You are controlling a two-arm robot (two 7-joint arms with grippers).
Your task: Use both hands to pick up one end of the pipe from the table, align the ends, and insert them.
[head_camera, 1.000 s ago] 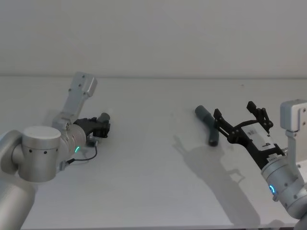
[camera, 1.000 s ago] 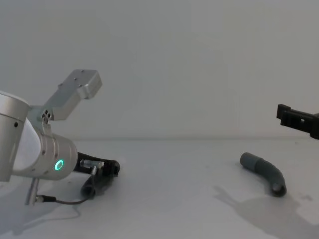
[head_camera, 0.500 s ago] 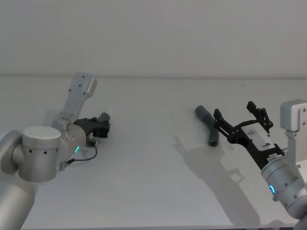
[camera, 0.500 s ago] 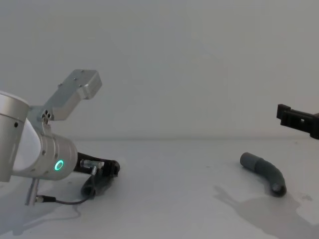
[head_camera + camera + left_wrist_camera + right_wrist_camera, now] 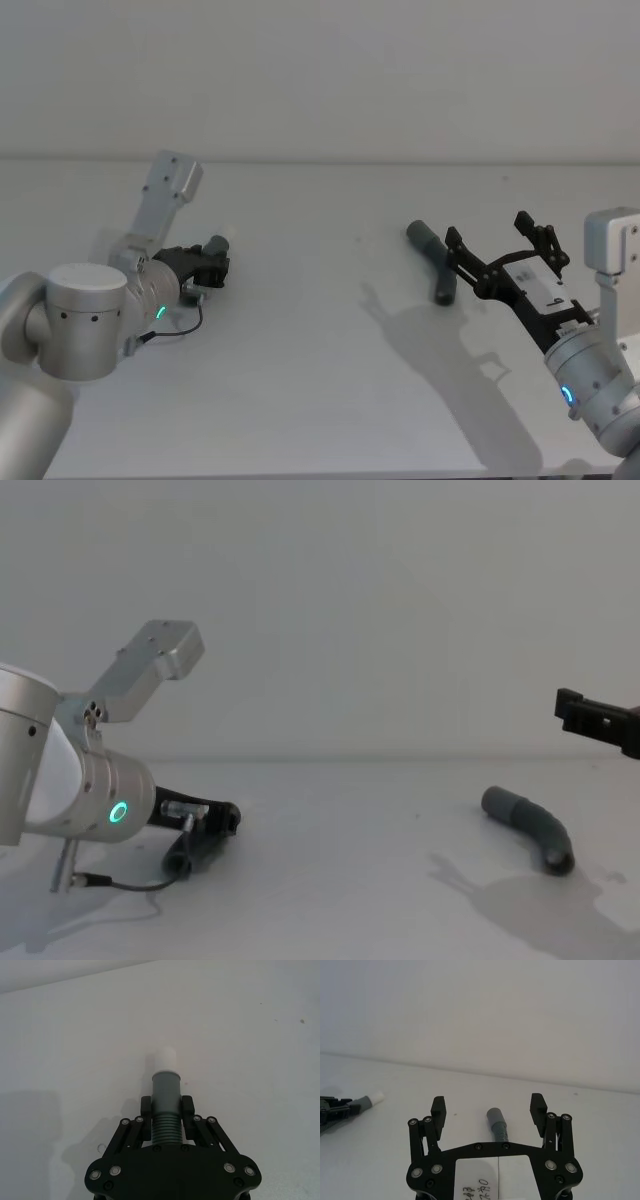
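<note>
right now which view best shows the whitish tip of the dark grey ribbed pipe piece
Left wrist view: the whitish tip juts clear of the left gripper clamping the pipe piece. The right wrist view shows it small, far off; head and chest views barely show it.

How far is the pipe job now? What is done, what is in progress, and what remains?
Done: the left gripper is closed on the white-tipped piece, low at the table. In hand: the right gripper is open and short of the other grey piece, which lies free on the table. Left: grasp that piece, lift both, align them and insert.
</note>
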